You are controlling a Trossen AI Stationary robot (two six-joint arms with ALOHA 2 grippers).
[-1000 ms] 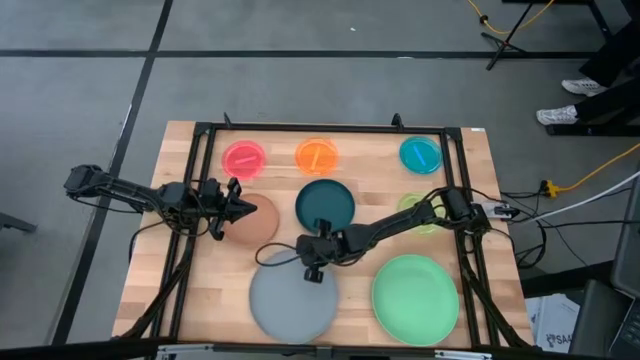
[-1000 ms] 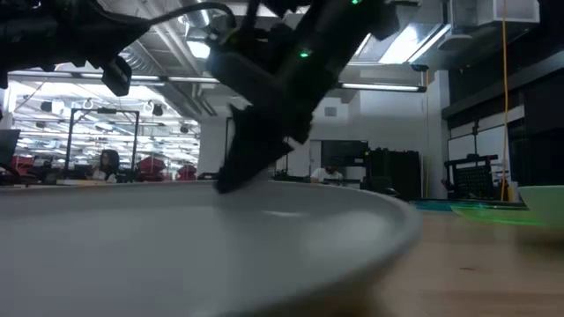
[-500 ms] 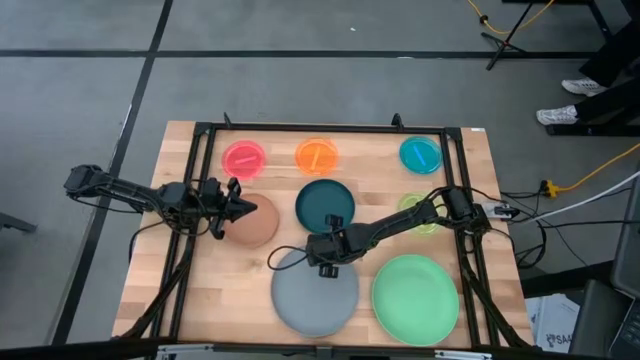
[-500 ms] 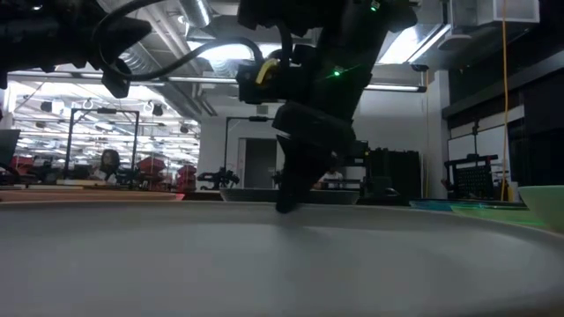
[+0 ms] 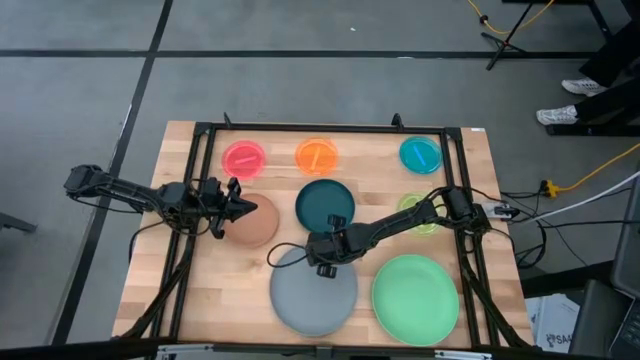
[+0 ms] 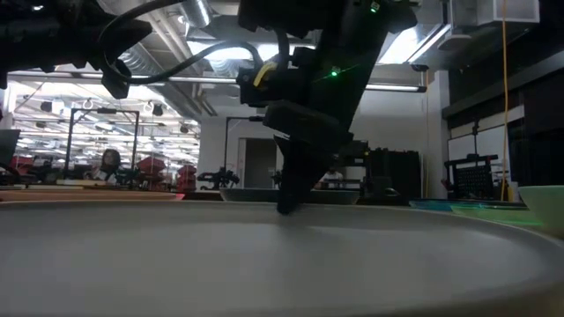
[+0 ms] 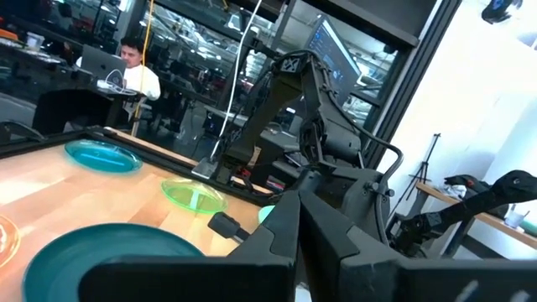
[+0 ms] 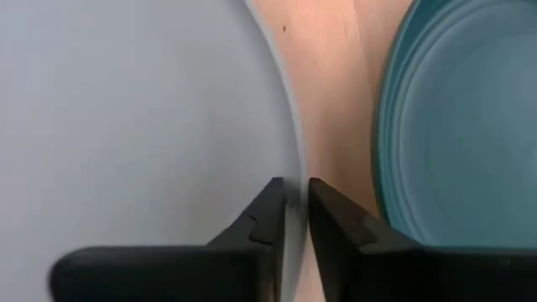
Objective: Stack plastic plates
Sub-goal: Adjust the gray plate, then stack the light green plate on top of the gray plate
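Note:
The large grey plate [image 5: 313, 295] lies flat near the table's near edge and fills the foreground of the low view [image 6: 264, 264]. My right gripper [image 5: 321, 258] stands at its far rim, opening around it [image 8: 292, 210]. The light green plate [image 5: 415, 298] lies to its right, the dark teal plate [image 5: 325, 204] just beyond it. My left gripper [image 5: 240, 207] is shut and hovers over the left edge of the brown plate [image 5: 258, 224]. Pink [image 5: 244, 158], orange [image 5: 317, 155] and blue [image 5: 420, 154] small plates line the far edge. The lime plate [image 5: 414, 212] is partly hidden under the right arm. My right gripper is letting go of the grey plate at its far rim [image 8: 293, 172], with one finger [image 8: 267, 214] inside the plate and the other finger [image 8: 329, 214] outside it. The fingers come from above, pointing down. The plate lies flat on the table.
A black frame [image 5: 330, 128] runs around the work area on the wooden table [image 5: 190, 300]. Bare wood lies left of the grey plate. Beyond the table, the left wrist view shows a seated person [image 7: 134, 75] and the right arm [image 7: 319, 134].
My right gripper has moved toward the table's right edge and a little toward the far edge, and is now letting go of the rim. The grey plate has slid along the table with it, closer to the light green plate. Most of this happened early; it has since nearly stopped.

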